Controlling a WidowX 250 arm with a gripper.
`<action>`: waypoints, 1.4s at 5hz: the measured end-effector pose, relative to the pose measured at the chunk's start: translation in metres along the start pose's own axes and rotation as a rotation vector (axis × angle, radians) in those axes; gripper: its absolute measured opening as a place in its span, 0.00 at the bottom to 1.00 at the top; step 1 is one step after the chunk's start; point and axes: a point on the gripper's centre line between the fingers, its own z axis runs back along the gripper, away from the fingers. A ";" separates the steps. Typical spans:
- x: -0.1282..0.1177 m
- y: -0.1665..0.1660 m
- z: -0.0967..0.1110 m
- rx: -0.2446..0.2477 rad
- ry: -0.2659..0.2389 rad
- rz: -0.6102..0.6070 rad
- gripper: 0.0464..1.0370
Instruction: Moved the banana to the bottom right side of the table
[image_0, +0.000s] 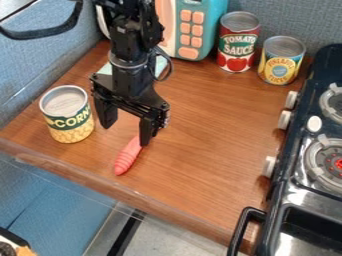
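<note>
hand (126, 134), mine: fingers wide apart, gripping nothing; ridged pink toy (127, 159) at one fingertip; yellow-labelled can (67, 117) beside me; tabletop (200, 150) beneath.

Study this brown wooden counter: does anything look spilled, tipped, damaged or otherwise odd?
Nothing stands out: the yellow metal corn can stands upright, and the pink, ridged, tapered toy lies on the counter near the black tool.
</note>
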 end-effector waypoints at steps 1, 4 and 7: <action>-0.003 -0.001 -0.008 -0.006 0.034 0.000 0.96; 0.084 0.070 -0.007 0.004 -0.037 0.145 0.96; 0.130 0.116 -0.037 0.014 -0.025 0.261 0.96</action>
